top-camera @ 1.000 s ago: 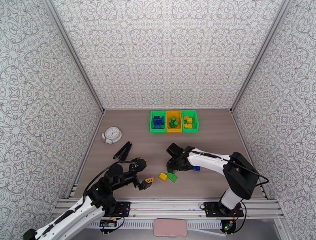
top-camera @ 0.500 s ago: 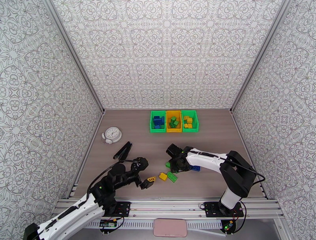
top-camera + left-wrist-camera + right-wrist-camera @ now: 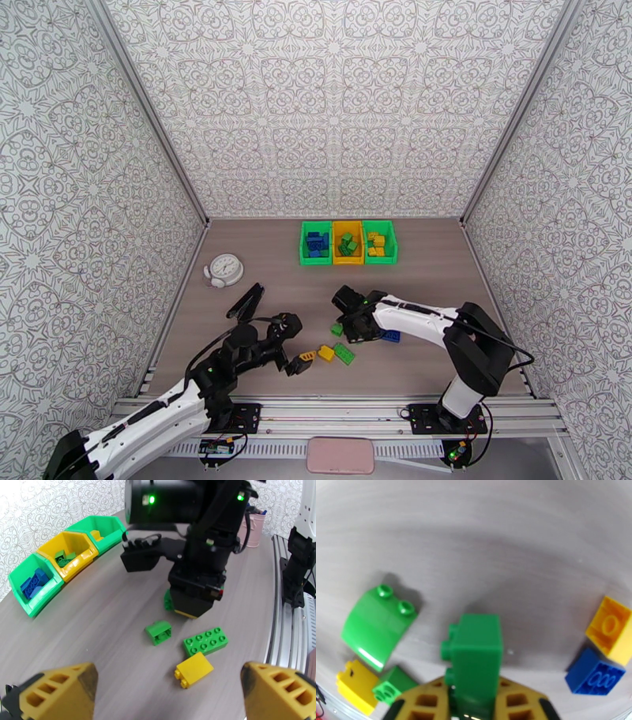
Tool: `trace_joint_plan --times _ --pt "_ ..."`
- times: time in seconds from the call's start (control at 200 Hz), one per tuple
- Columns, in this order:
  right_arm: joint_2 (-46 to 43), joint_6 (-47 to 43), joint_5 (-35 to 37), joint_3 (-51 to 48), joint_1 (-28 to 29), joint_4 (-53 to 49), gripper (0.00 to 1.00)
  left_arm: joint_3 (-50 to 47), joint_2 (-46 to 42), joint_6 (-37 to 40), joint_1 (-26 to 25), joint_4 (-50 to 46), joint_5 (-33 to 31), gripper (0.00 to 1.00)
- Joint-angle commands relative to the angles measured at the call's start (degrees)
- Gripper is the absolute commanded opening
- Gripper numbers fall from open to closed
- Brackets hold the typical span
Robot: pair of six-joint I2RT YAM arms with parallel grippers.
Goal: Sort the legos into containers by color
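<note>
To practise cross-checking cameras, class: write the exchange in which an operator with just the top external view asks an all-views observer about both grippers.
Operator: From above I can't tell. Is anything gripped on the right?
Observer: Yes. The right gripper is shut on a green brick, its studs pointing sideways.
Operator: And on the left?
Observer: The left gripper is open and empty; a yellow brick lies on the table just ahead of it, untouched.

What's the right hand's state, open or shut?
Shut: the right hand clamps the green brick between its yellow fingers, seen from its wrist.
</note>
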Motion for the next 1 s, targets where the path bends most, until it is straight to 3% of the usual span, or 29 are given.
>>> trace_joint_plan --times 0.0,0.195,0.445,0.625,0.795,0.995 --pt "-3.47 -0.66 3.64 3.57 -1.46 -0.78 0.18 0.71 1.66 -1.12 -0.8 3.52 -0.65 1.0" --pt "-6.91 -3.88 7.1 6.91 -7.4 2.2 0.18 1.55 5.68 -2.43 -1.14 7.88 -3.98 1.0" --pt "-5.07 -10.96 5.09 12.93 -20.07 8.17 0.18 5.96 16.05 -3.5 -1.65 14.49 -7.52 1.0" --pt "3.07 -17.81 -1.34 22.46 -26.13 11.5 0.18 10.47 24.57 -4.8 -3.72 18.67 -12.64 1.0" --pt "15.15 -24.09 -7.68 36.97 -26.61 10.93 0.2 14.09 30.35 -5.84 -5.61 19.65 -16.51 1.0" --pt "28.49 -23.53 -11.5 51.47 -26.48 9.59 0.2 16.37 32.47 -8.92 -6.47 15.41 -18.39 1.0"
